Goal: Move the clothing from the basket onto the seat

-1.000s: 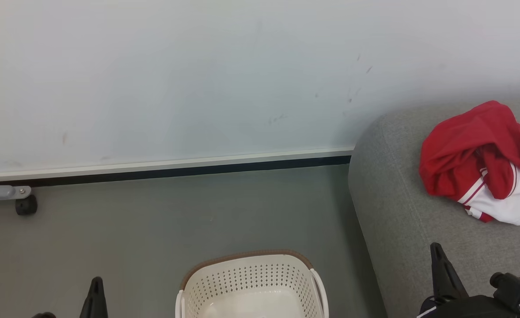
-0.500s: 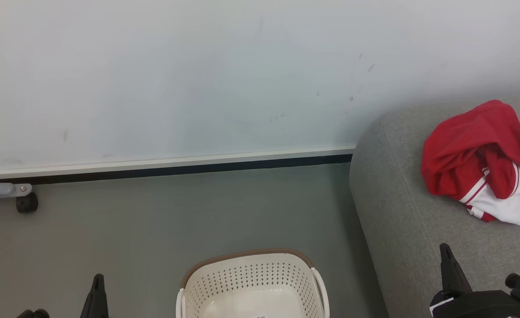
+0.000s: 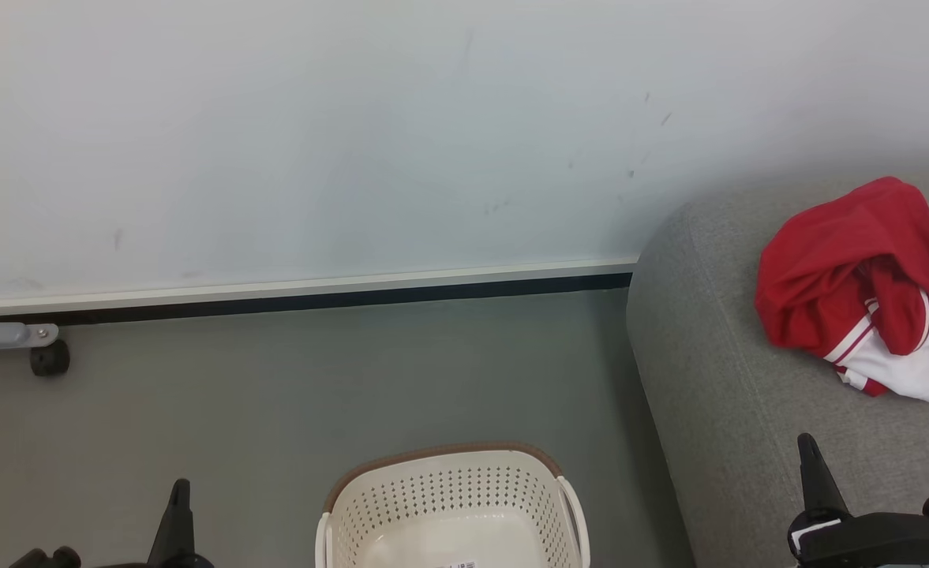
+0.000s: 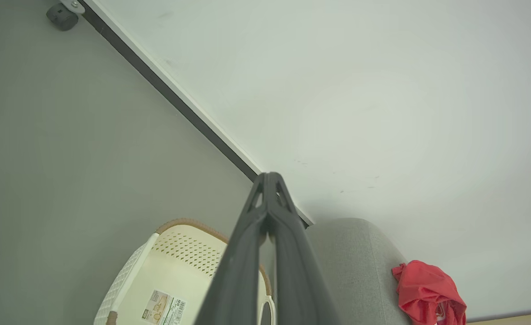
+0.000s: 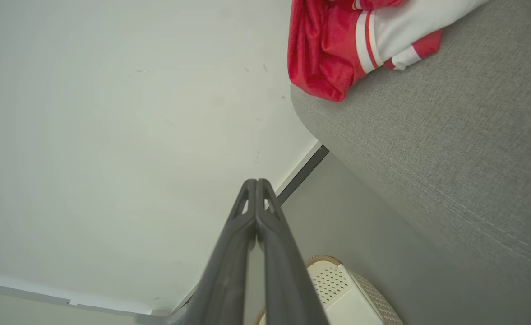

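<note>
Left of the basket (image 3: pixel 440 454), the left gripper (image 3: pixel 181 486) is closed tight, fingers pressed together on nothing. Right of the basket, the clothing (image 3: pixel 843 276) lies bunched on the seat (image 3: pixel 717 379), and the right gripper (image 3: pixel 807 440), nearer than the clothing, is likewise closed and holds nothing.

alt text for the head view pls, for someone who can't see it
Red and white clothing lies crumpled on the grey seat at right; the cream basket on the floor at bottom centre shows a bare inside. The left gripper and right gripper, both shut, rise near the lower corners.
</note>
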You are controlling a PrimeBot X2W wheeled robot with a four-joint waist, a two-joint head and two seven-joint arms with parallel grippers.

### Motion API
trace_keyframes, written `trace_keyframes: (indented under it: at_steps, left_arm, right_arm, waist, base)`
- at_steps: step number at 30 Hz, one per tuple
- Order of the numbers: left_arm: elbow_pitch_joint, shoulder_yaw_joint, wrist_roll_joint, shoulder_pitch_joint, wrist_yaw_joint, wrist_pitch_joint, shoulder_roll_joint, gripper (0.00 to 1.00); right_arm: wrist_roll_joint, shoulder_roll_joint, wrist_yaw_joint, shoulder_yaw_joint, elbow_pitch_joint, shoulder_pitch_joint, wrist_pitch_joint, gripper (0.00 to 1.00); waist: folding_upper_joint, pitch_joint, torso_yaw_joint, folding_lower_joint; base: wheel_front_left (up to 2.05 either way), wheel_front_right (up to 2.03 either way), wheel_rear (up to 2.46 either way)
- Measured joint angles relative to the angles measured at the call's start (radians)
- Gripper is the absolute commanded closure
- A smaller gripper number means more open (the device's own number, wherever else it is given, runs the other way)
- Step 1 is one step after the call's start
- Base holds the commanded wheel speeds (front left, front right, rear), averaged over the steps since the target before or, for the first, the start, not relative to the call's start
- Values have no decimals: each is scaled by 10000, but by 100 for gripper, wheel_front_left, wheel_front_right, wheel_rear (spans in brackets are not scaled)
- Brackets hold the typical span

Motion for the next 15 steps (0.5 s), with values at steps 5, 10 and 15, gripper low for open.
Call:
trace_keyframes:
  at_steps: [5, 10, 15]
  left_arm:
    - [84, 84, -627, -152, -119, 192, -44, 100]
    - [217, 184, -1419, -271, -268, 405, -102, 100]
    - [299, 274, -2042, -415, -435, 596, -167, 100]
  right_arm:
    - [656, 86, 102, -215, 100, -24, 184, 100]
    - [1411, 150, 259, -479, 232, -137, 416, 100]
    - [2067, 242, 355, -692, 322, -207, 593, 100]
  waist:
    - [0, 19, 12, 0]
    - [0, 40, 27, 0]
    - [0, 59, 39, 0]
  base:
    - [0, 0, 0]
    - [0, 0, 0]
    - [0, 0, 0]
